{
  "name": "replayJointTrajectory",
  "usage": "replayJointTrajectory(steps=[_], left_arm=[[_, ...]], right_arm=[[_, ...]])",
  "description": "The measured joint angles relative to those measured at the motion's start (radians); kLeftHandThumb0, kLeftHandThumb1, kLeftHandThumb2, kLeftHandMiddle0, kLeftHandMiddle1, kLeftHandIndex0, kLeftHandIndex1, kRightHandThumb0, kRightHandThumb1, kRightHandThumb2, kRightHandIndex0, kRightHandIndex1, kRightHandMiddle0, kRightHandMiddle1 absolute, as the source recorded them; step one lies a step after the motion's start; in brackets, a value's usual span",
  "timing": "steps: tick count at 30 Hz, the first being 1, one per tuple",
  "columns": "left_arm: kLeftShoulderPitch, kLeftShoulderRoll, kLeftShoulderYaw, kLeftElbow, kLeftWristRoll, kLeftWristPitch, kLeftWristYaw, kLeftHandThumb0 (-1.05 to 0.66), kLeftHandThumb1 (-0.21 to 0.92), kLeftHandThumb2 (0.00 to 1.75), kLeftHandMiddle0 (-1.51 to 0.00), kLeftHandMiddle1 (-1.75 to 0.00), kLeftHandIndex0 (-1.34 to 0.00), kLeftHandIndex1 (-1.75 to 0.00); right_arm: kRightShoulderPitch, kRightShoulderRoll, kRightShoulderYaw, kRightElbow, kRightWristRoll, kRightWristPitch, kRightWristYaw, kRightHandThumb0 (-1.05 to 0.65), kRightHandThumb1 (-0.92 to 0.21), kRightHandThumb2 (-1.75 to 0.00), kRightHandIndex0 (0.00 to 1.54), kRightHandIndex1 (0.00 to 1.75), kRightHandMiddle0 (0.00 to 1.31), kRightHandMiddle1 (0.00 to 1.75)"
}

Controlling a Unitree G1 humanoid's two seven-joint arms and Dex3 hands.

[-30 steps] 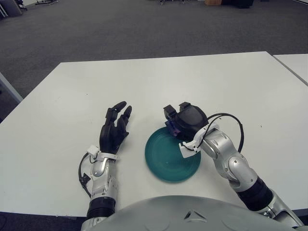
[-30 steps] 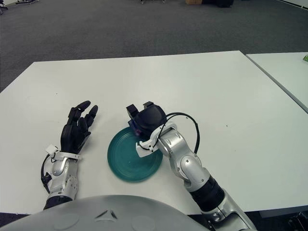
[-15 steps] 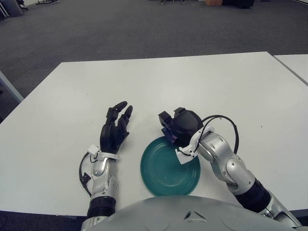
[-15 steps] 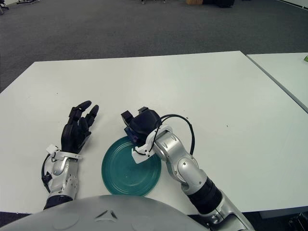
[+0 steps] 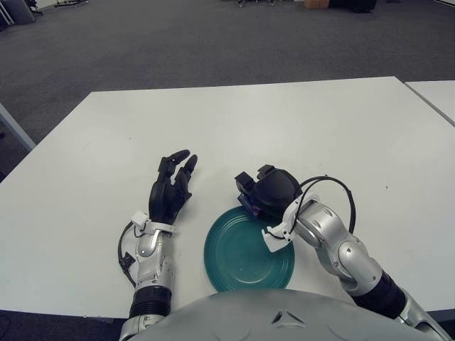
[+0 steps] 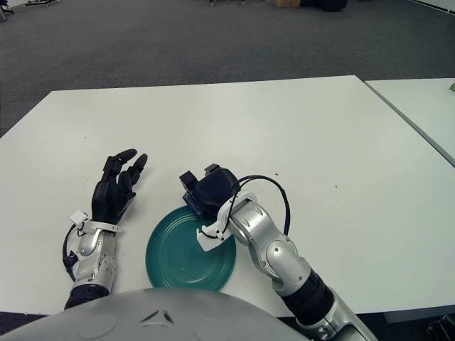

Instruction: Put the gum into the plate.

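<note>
Two hands show: the right hand [image 5: 270, 193] curls around the blue gum [image 5: 248, 204] over the far rim of the teal plate [image 5: 242, 259]; the left hand [image 6: 114, 190], fingers spread, holds nothing. Both views agree.

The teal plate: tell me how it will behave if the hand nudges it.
The teal plate looks thin and shallow, so probably light. It sits flat on the smooth white table, so it would likely slide, not tip. The right hand, opening around the gum, hovers at its far rim.
</note>
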Motion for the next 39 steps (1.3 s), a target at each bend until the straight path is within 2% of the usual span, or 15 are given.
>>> replayJointTrajectory(steps=[5,12,30,39], left_arm=[[-0.006,0.002,0.0,0.01,0.003,-0.02,-0.009,-0.83,0.92,0.6,-0.19,-0.77,-0.06,-1.36],[-0.049,0.022,0.008,0.07,0.003,-0.031,-0.032,-0.84,0.92,0.59,-0.15,-0.78,-0.05,-1.35],[-0.05,0.031,-0.003,0.076,0.031,-0.049,-0.04,-0.91,0.92,0.56,-0.11,-0.81,-0.06,-1.33],[-0.051,0.03,-0.004,0.077,0.028,-0.069,-0.054,-0.92,0.92,0.55,-0.14,-0.85,-0.08,-1.36]], right_arm=[[0.003,0.0,0.0,0.0,-0.011,-0.001,-0.016,-0.79,-0.92,-0.8,0.41,0.16,0.0,0.75],[0.004,0.003,-0.001,0.007,-0.022,-0.001,-0.043,-0.8,-0.92,-0.8,0.4,0.13,0.0,0.73],[0.012,0.008,-0.002,0.025,-0.035,0.009,-0.08,-0.79,-0.92,-0.8,0.41,0.07,0.0,0.75],[0.013,0.008,-0.002,0.026,-0.035,0.01,-0.084,-0.79,-0.92,-0.8,0.41,0.06,0.0,0.74]])
